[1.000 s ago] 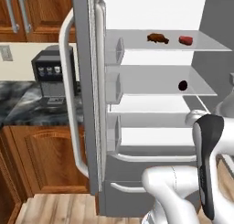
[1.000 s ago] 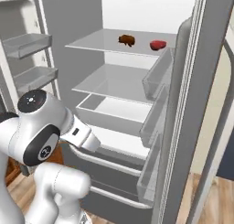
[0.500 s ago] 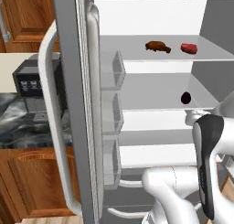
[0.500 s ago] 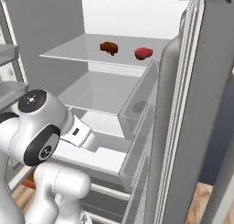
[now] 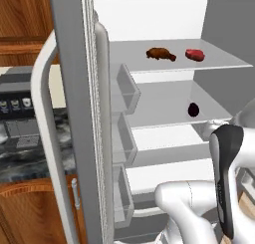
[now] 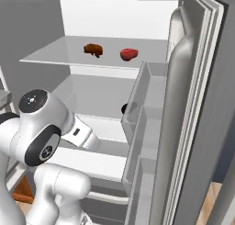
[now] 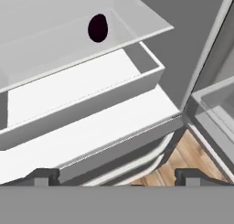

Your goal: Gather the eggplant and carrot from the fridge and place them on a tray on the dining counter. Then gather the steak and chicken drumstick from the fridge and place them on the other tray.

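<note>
The fridge (image 5: 74,118) stands with both doors swung open. On its top shelf lie the golden-brown chicken drumstick (image 5: 160,54) (image 6: 93,49) and, right of it, the red steak (image 5: 194,55) (image 6: 129,53). The dark purple eggplant (image 5: 193,109) (image 7: 97,28) sits alone on the middle shelf. In the right base view, the eggplant (image 6: 124,109) is half hidden behind a door bin. My gripper (image 7: 116,178) is open and empty, low in front of the white drawer (image 7: 82,99), well below the eggplant. The carrot, both trays and the dining counter are out of view.
The left door with its long white handle (image 5: 42,138) juts toward me. The right door (image 6: 197,104) and its bins (image 6: 142,127) stand close on the right. A coffee machine (image 5: 15,108) sits on a marbled counter (image 5: 30,161). Wooden floor (image 7: 183,161) lies below the fridge.
The whole scene has shifted and grown: the base has driven closer to the fridge, so the shelves and doors loom larger. The gripper has stayed open.
</note>
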